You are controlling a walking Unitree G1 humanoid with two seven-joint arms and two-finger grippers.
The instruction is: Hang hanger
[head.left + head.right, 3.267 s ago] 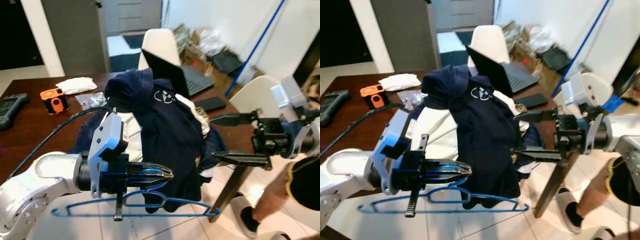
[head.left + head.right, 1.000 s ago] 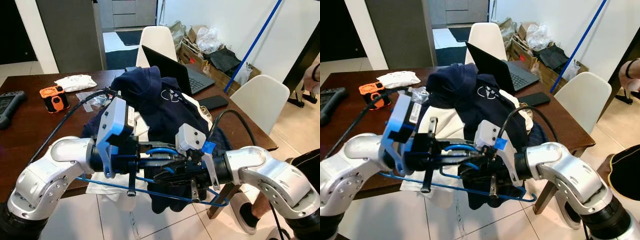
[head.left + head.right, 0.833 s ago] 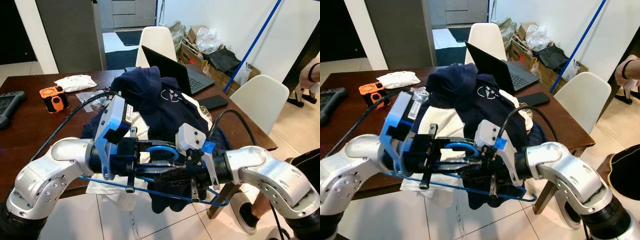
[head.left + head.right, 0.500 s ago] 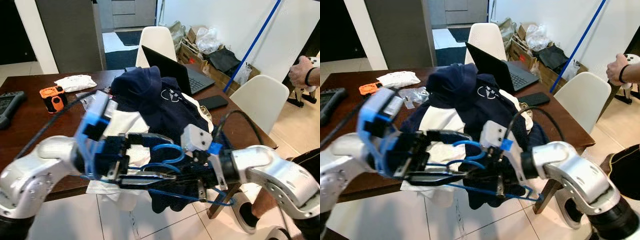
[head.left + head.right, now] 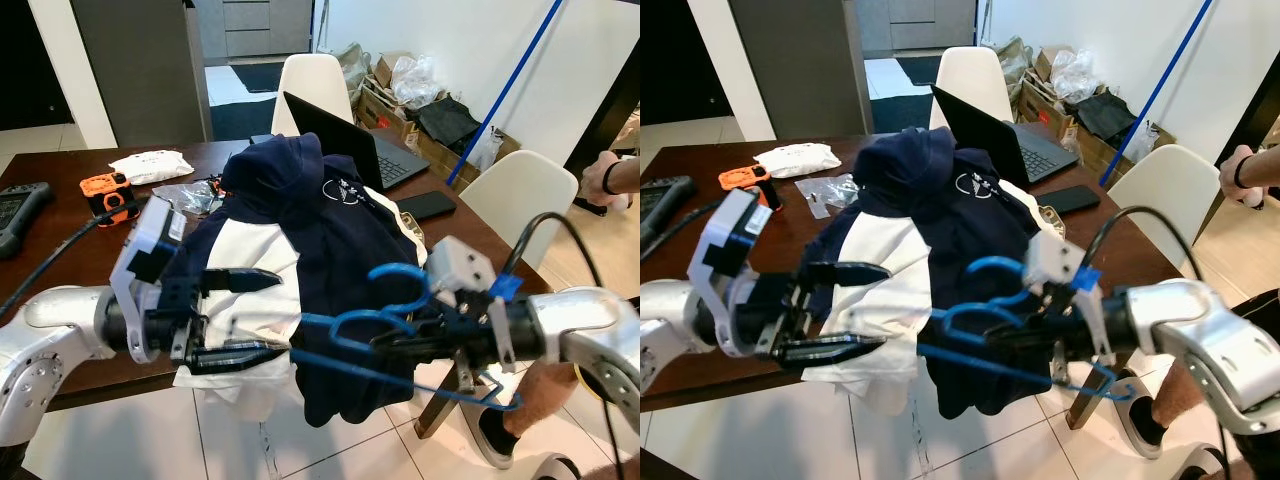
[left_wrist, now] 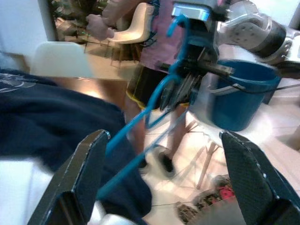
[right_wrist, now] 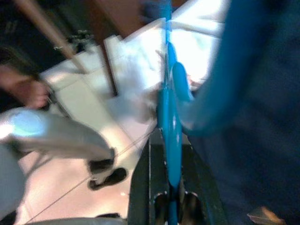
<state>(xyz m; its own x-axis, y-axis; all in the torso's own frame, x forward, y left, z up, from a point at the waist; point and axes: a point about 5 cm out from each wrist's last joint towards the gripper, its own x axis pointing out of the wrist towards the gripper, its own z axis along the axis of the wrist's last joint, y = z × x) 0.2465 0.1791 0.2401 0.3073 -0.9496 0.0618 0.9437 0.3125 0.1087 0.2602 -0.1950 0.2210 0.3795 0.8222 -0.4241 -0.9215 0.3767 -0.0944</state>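
Hanger (image 5: 400,335) in blue wire sits in the lower centre of the left eye view, gripped by your right gripper (image 5: 400,345), whose fingers are clenched on the wire below the hook; the right wrist view shows the blue wire running straight between the two black fingers (image 7: 140,187). The hook curls upward above the grip, and the far corner of the frame trails toward the lower right, near a person's leg and shoe.

Your left gripper (image 5: 245,315) is at lower left of the same view, released, its two fingers spread wide apart and holding nothing; they sit just in front of the navy and white garment (image 5: 300,240) heaped on the brown table (image 5: 60,240). From the left wrist view you can see the hanger right by one of those open fingers.

You look to be at the carry stage: the hanger rests in one gripper alone and has not yet been hung. No rail or hook to hang it on can be made out, so your next move probably calls for turning to find one, keeping the wire frame clear of the garment.

A person's hand (image 5: 610,175) is at the right edge, and a laptop (image 5: 350,145) stands open behind the pile.
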